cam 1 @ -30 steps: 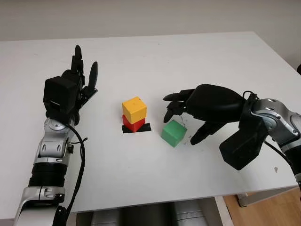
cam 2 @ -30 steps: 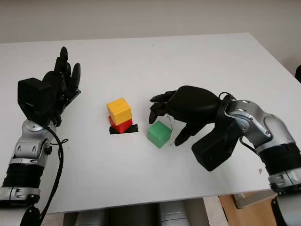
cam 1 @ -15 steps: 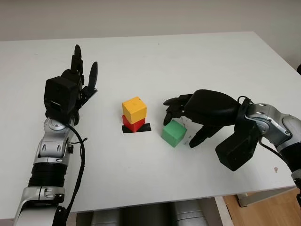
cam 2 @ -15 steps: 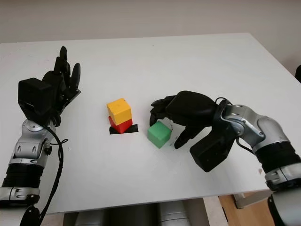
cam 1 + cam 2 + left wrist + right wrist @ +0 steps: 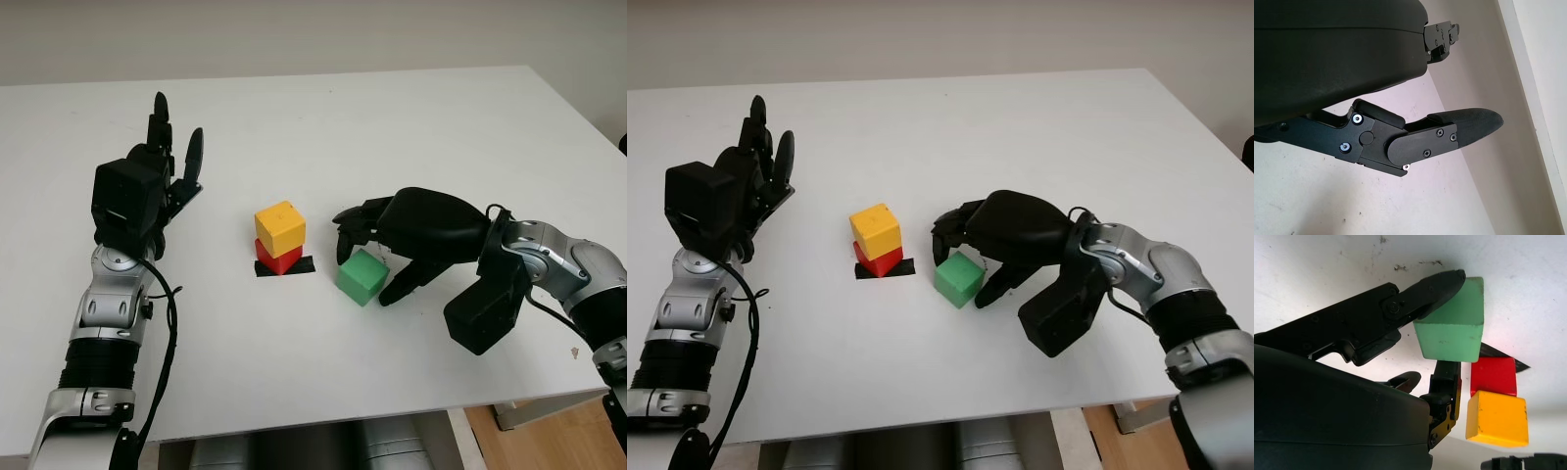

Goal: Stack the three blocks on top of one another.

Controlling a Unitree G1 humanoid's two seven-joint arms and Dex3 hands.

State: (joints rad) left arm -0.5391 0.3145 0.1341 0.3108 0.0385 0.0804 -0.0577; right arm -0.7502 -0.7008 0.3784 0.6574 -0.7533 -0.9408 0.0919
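A yellow block [image 5: 279, 227] sits on a red block [image 5: 280, 260], which stands on a strip of black tape [image 5: 298, 266] at the table's middle. Just to their right a green block [image 5: 361, 277] stands on the table. My right hand [image 5: 368, 264] straddles the green block and is open. Its fingers [image 5: 1445, 382] are at the side facing the stack and its thumb [image 5: 1442, 283] is at the opposite near corner. I cannot tell whether they press it. My left hand [image 5: 165, 162] is raised at the left, open, well away from the blocks.
The white table [image 5: 411, 127] stretches wide behind the blocks. Its front edge [image 5: 323, 416] runs close below my arms, and its right edge [image 5: 588, 122] falls off toward the floor.
My right hand has dropped and slid left, so its fingers now bracket the green block. The blocks and the left hand have not moved.
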